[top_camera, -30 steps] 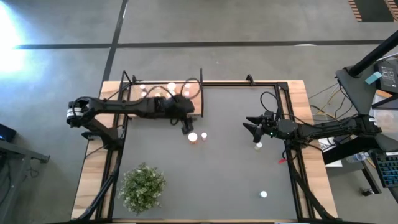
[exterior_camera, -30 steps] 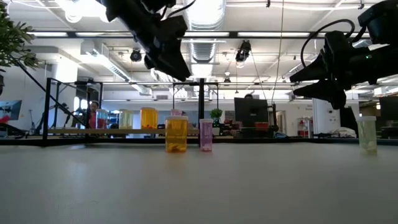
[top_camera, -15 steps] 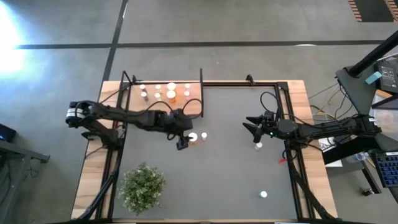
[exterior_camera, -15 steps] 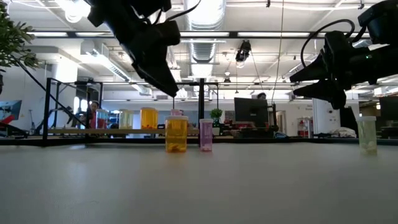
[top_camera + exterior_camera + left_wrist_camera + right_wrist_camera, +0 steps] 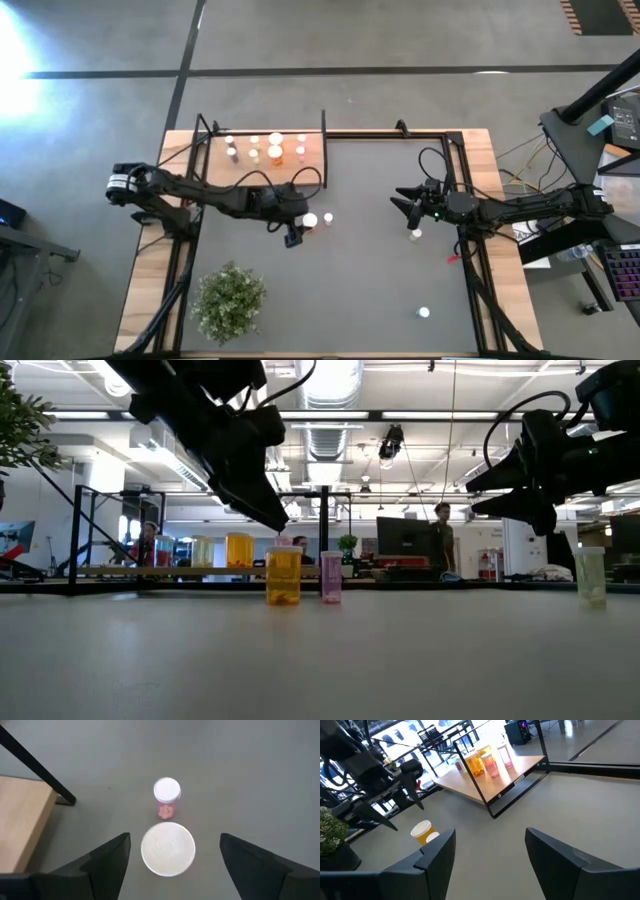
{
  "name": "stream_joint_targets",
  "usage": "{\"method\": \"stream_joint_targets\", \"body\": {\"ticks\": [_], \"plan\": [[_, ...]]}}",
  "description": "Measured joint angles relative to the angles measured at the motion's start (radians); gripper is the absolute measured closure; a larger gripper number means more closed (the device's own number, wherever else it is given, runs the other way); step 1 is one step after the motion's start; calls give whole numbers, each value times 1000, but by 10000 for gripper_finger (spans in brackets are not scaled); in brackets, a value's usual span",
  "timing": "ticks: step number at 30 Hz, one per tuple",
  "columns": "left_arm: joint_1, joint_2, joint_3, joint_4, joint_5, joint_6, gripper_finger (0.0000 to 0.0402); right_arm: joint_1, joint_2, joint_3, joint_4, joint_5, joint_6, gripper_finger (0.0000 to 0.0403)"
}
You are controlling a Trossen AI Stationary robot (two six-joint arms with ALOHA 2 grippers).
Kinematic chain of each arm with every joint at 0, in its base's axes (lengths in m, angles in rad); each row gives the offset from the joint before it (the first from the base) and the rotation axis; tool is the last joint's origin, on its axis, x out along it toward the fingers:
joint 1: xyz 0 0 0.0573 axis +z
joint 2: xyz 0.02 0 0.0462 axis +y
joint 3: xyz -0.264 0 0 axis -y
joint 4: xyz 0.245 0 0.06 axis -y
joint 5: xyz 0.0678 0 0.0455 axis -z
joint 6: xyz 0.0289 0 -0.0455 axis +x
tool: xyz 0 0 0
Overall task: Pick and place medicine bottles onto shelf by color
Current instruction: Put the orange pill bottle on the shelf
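An orange medicine bottle with a wide white cap stands on the dark table, and a small pink bottle stands beside it. My left gripper is open and hovers just above the orange bottle, a finger out to each side, touching nothing. The light-wood shelf at the far left carries several bottles. My right gripper waits open at the right, above the table. A pale bottle stands just nearer than it.
A green plant sits near the front left. One more white-capped bottle stands near the front right. Black upright rods rim the shelf. People show in the room beyond the table.
My left gripper has moved away from the shelf toward the table's near edge and has come down. It now stands just above the orange bottle. The bottles have kept their places.
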Motion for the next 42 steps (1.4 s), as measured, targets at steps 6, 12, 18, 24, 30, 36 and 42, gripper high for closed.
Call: {"method": "stream_joint_targets", "body": {"ticks": [6, 12, 18, 24, 30, 36, 42], "plan": [[-5, 63, -1, 41, -8, -2, 110, 0, 0, 0, 0, 0, 0, 174], [-5, 118, -1, 81, -25, -3, 110, 0, 0, 0, 0, 0, 0, 174], [-5, 125, 1, 82, -59, -3, 110, 0, 0, 0, 0, 0, 0, 174], [-5, 149, 1, 76, -59, -3, 115, 0, 0, 0, 0, 0, 0, 174], [-6, 158, 7, 78, -59, -4, 152, 0, 0, 0, 0, 0, 0, 174], [-6, 158, 7, 78, -59, -3, 210, 0, 0, 0, 0, 0, 0, 174], [-3, 147, 11, 75, -56, -5, 204, 0, 0, 0, 0, 0, 0, 174]]}}
